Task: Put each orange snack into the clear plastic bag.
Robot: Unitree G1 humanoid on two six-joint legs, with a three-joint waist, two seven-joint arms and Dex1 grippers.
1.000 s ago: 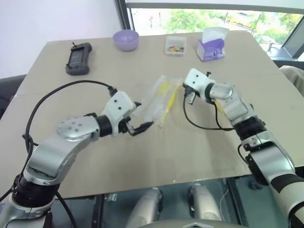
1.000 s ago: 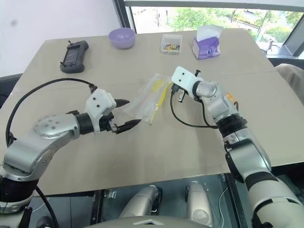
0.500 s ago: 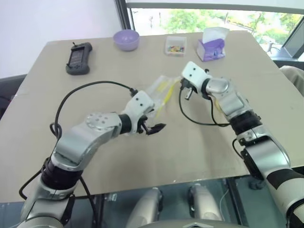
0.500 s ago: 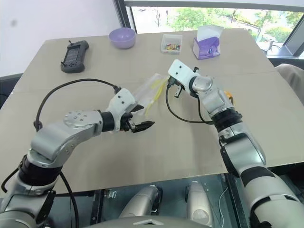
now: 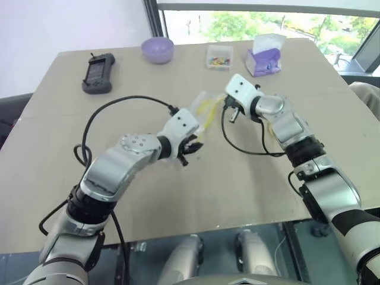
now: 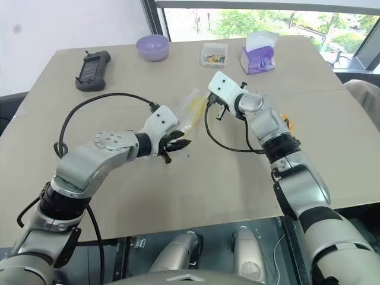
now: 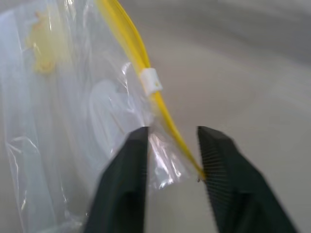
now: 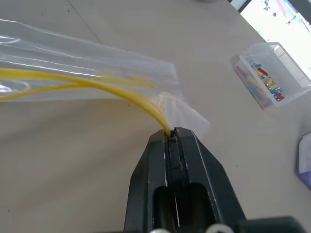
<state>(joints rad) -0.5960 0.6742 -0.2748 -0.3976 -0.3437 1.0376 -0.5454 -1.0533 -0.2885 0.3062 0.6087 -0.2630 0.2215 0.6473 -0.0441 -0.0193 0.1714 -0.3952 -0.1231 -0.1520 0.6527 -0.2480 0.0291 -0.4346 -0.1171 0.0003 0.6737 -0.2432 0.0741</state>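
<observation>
Tabletop (image 5: 119, 196): one, tan, carrying everything below.

Left gripper (image 7: 172, 160): advanced from a spot beside the bag, wide-spread a second ago, onto the bag's near corner. Fingers (image 7: 124, 184) now narrowed around that corner by the yellow strip, gap still visible between them; not clearly clamped yet. Reads as the second hold being taken so the mouth can be pulled open.

Right gripper (image 8: 171, 138): moved slightly up and toward the far edge over the last second. Fingers pressed together on the far end of the yellow strip, corner of the bag lifted off the tabletop.

Clear plastic bag (image 6: 189, 113): one, mid-tabletop, strung between the two grippers, empty as far as can be seen. Slider clip on the strip just ahead of the left fingers.

Orange snack (image 6: 285, 122): one small orange patch showing just behind the right forearm; shape hidden, count beyond one not determinable. Not yet in the bag.

Others, far edge, well apart from the bag: purple bowl (image 5: 157, 48) ×1; purple tissue box (image 5: 263, 58) ×1; small clear box (image 5: 219, 57) of coloured bits ×1; black handheld device (image 5: 98, 73) ×1.
</observation>
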